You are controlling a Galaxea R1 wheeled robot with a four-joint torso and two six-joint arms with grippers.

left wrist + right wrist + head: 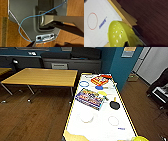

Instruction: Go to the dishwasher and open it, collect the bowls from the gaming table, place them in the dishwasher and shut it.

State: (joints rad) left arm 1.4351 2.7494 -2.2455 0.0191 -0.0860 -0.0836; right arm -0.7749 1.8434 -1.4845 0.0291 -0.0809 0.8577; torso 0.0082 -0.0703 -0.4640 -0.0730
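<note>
The gaming table (pixel 75 108) has a white top with a yellow rim and runs up the middle of the head view. On it are a white bowl (pixel 86 117), a yellow paddle (pixel 102 93) and a printed blue circle (pixel 84 83). A yellow-green bowl (pixel 120 36) with pale specks hangs tilted over the table's near right corner, and my right gripper (pixel 134 42) is shut on its rim. That bowl (pixel 140 138) also peeks in at the head view's lower edge. The dishwasher is out of view. The left wrist view looks down on the robot's own dark base and the wooden floor.
Two colourful game boxes (pixel 90 98) (pixel 100 80) and a black paddle (pixel 114 104) lie on the white top. A wooden table (pixel 41 77) stands at the left, a teal pillar (pixel 122 67) at the right, and dark furniture (pixel 158 89) at the far right. Dark wood floor surrounds the tables.
</note>
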